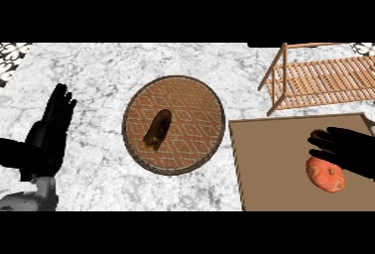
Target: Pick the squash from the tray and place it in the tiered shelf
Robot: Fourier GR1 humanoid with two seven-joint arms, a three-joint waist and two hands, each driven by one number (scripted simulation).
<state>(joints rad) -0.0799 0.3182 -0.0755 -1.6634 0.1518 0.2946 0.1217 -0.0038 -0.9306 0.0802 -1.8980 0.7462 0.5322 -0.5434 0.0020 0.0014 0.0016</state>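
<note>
Round patterned plate (199, 111) on marble counter (102, 74), 1 dark brown elongated item (157, 130) lying on it

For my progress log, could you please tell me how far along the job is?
Nothing done yet: the squash lies on the tray. In hand: the right robot hand hovers over it, fingers open. Left: grasping, then moving it to the shelf.

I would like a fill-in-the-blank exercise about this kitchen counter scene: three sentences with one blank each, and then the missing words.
1. The orange squash lies on the brown ____.
2. The dark elongated item lies on the round patterned ____.
3. The hand partly covering the squash is the robot's ____ hand.
Missing words: tray; plate; right.
</note>
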